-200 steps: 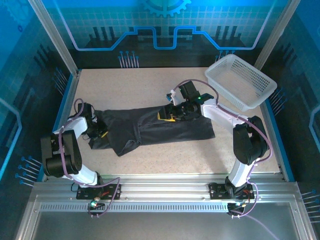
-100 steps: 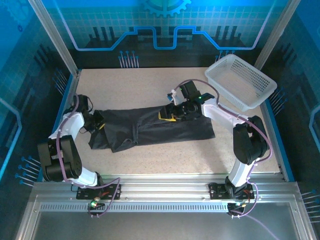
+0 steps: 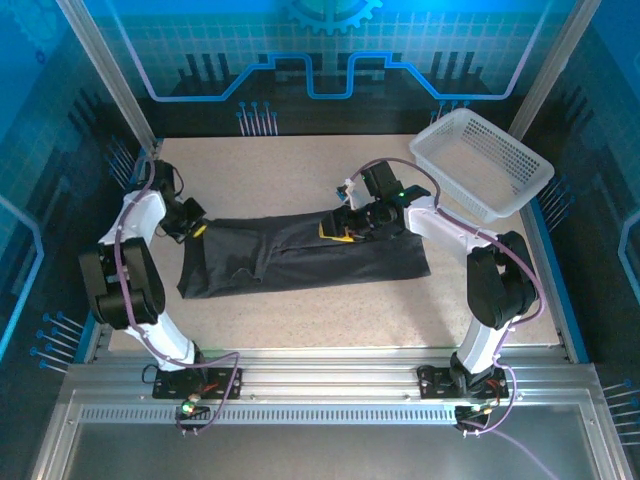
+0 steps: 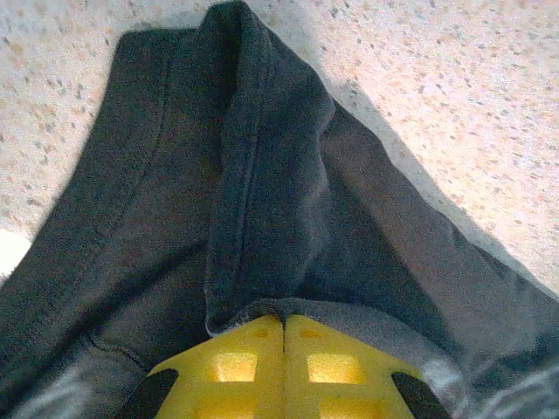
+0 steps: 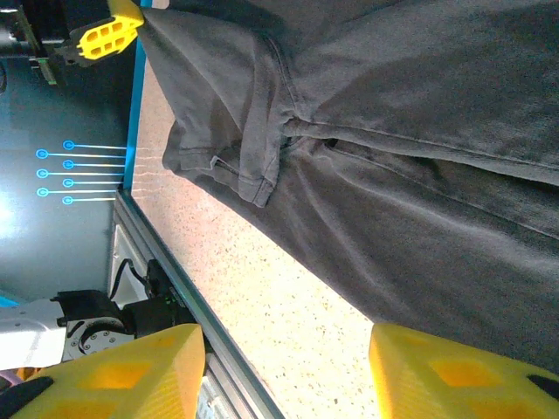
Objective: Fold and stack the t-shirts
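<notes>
From above I count one dark t-shirt [image 3: 300, 255], one white lattice basket [image 3: 480, 165] and my two grippers. The t-shirt lies as a long band across the middle of the speckled surface [image 3: 300, 170], well apart from the basket at the far right corner. My left gripper [image 3: 195, 228] sits at the band's far left corner, and my right gripper [image 3: 335, 232] is over its far edge near the middle. From this height I cannot judge either gripper's jaws. My left wrist view settles one of them: my left gripper [image 4: 284, 336] is clenched, its two yellow fingers [image 4: 236, 362] pressed together on a stitched edge of the t-shirt [image 4: 262, 175]. A raised fold runs away from the fingers, with bare surface [image 4: 480, 87] on both sides. My right wrist view settles the other: my right gripper [image 5: 288, 349] is released, its yellow fingers [image 5: 454, 375] well apart with nothing between them. Under it lie the t-shirt [image 5: 393, 131] and a strip of surface [image 5: 288, 297]. This view also catches a sleeve with its hem, and my left gripper [image 5: 109, 33] holding the cloth's corner.
</notes>
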Available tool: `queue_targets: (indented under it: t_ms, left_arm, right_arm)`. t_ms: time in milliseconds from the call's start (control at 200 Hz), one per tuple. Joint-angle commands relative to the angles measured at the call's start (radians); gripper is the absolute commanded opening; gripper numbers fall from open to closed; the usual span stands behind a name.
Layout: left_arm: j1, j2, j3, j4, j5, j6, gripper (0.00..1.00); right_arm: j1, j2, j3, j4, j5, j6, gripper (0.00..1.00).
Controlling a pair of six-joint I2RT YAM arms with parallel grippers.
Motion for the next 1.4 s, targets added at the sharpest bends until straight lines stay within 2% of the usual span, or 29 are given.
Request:
queue_targets:
  t_ms: [0, 45, 75, 185, 320, 430, 505, 610, 775, 1055, 1321, 1391]
  left_arm:
    - [0.005, 0.031, 0.045, -0.032, -0.097, 0.049, 0.15]
    - [0.002, 0.026, 0.041, -0.036, -0.132, 0.043, 0.33]
    - [-0.005, 0.012, 0.033, -0.039, -0.157, 0.037, 0.38]
    - [-0.079, -0.117, -0.05, -0.014, -0.233, 0.032, 0.4]
    - [-0.199, -0.266, -0.22, 0.021, -0.094, -0.062, 0.39]
    - [-0.285, -0.337, -0.391, 0.073, 0.04, -0.244, 0.43]
    - [-0.326, -0.395, -0.514, 0.165, 0.1, -0.405, 0.5]
    - [-0.383, -0.471, -0.621, 0.305, 0.08, -0.593, 0.52]
    - [-0.427, -0.443, -0.649, 0.432, 0.061, -0.694, 0.47]
    - [-0.464, -0.376, -0.633, 0.451, 0.037, -0.7, 0.31]
    - [-0.481, -0.321, -0.598, 0.483, 0.038, -0.691, 0.21]
    - [-0.491, -0.311, -0.586, 0.471, 0.034, -0.685, 0.16]
  right_arm:
    - [-0.01, -0.01, -0.013, -0.027, 0.012, -0.005, 0.53]
    - [-0.01, -0.016, -0.02, -0.028, 0.02, -0.004, 0.53]
    - [-0.01, -0.018, -0.025, -0.026, 0.023, -0.003, 0.52]
    - [-0.009, -0.033, -0.044, -0.023, 0.033, 0.002, 0.52]
    - [-0.009, -0.045, -0.056, -0.017, 0.035, 0.005, 0.52]
    - [-0.01, -0.043, -0.054, -0.003, 0.007, 0.005, 0.53]
    - [-0.006, -0.041, -0.045, -0.006, 0.0, 0.0, 0.54]
    - [-0.006, -0.041, -0.042, -0.009, 0.001, -0.004, 0.54]
    - [-0.006, -0.04, -0.05, -0.009, -0.001, -0.007, 0.54]
    - [-0.009, -0.055, -0.066, -0.014, 0.002, -0.011, 0.54]
    - [-0.012, -0.051, -0.067, -0.009, 0.005, -0.007, 0.54]
    - [-0.013, -0.049, -0.065, -0.01, 0.005, -0.006, 0.54]
